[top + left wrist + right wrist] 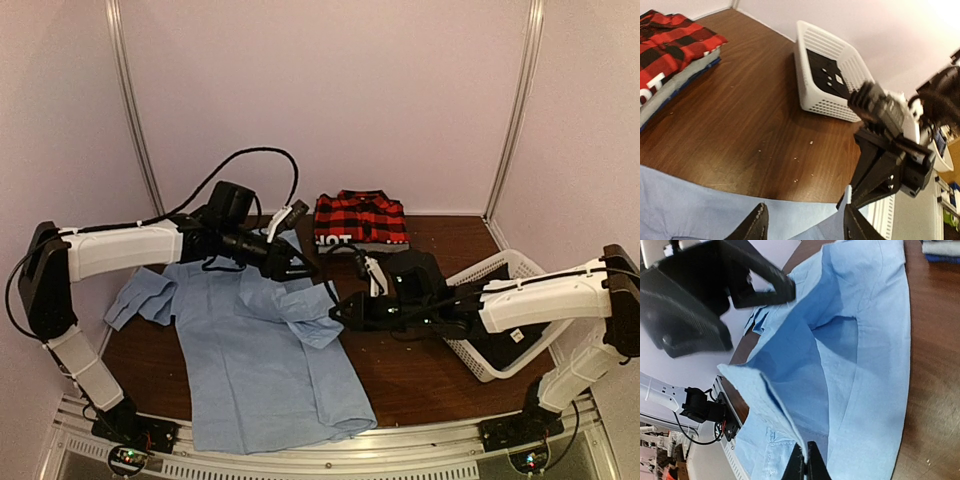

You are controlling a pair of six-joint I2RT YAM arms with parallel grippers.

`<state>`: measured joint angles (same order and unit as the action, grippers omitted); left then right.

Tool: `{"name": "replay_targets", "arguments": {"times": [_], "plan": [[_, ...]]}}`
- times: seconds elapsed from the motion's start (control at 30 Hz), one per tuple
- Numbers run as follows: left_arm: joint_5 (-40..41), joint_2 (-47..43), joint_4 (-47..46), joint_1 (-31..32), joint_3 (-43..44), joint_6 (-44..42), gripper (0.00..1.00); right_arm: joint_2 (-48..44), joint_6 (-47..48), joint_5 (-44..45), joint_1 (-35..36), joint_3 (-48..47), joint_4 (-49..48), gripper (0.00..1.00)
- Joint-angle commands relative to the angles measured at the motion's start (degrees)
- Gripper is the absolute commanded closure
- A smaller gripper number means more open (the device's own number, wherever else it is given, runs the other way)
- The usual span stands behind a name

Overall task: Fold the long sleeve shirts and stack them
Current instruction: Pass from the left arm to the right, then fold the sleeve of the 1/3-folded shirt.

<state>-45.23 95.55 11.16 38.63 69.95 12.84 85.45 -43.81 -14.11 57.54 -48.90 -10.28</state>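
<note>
The light blue shirt (pixel 262 372) lies spread on the table's near left, its right part folded inward. My right gripper (pixel 340 312) is shut on a raised edge of this shirt, seen pinched in the right wrist view (pixel 805 454), with blue cloth (pixel 867 365) spread beyond. My left gripper (pixel 300 265) hovers open over the shirt's far edge; its fingers (pixel 757 226) straddle blue cloth (pixel 700 205) without holding it. The right gripper (pixel 882 175) shows close beside it. The red-and-black plaid shirt (pixel 360 218) lies folded at the back, also in the left wrist view (pixel 670 45).
The plaid shirt rests on other folded cloth, one piece grey and one blue. A white mesh basket (pixel 478 362) with dark contents stands at the right, under my right arm; it also shows in the left wrist view (pixel 830 102). Bare brown table (pixel 420 375) lies between.
</note>
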Motion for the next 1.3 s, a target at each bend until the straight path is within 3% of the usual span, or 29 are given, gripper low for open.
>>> {"name": "replay_targets", "arguments": {"times": [0.0,0.07,0.2,0.4,0.47,0.53,0.67,0.73,0.97,1.27], "plan": [[16.4,-3.8,-4.4,0.0,0.9,5.8,0.43,-1.7,-15.5,3.0,1.8,5.2,0.7,1.0],[21.9,-3.7,-3.0,0.0,1.4,7.0,0.37,-1.8,-19.4,4.2,2.7,7.7,-0.6,1.0],[29.8,-2.3,0.6,-0.3,2.0,9.5,0.36,-1.8,-26.1,5.4,3.4,12.1,-3.3,1.0],[32.4,-1.1,0.3,-1.1,-1.3,13.9,0.37,-3.9,-31.8,8.0,5.1,15.1,-4.2,1.0],[32.1,-0.5,-0.3,-1.3,-2.1,15.0,0.37,-4.0,-32.5,6.9,5.5,15.4,-4.8,0.95],[30.9,0.2,-1.0,-1.3,-2.7,15.7,0.38,-4.2,-31.7,7.0,6.9,14.0,-3.1,0.88],[30.3,0.8,-1.0,-1.5,-3.1,15.7,0.38,-5.7,-27.8,9.8,10.2,10.1,6.1,0.53],[30.2,0.8,-0.8,-1.8,-3.3,15.5,0.38,-7.6,-26.5,12.4,11.4,9.9,10.3,0.46],[30.1,0.9,-0.8,-2.2,-3.6,15.4,0.38,-9.6,-17.4,25.6,13.6,2.4,32.6,0.42],[30.3,0.9,0.4,-2.9,-3.3,15.5,0.38,-0.7,-8.9,28.1,15.1,-5.7,38.3,0.37]]}}
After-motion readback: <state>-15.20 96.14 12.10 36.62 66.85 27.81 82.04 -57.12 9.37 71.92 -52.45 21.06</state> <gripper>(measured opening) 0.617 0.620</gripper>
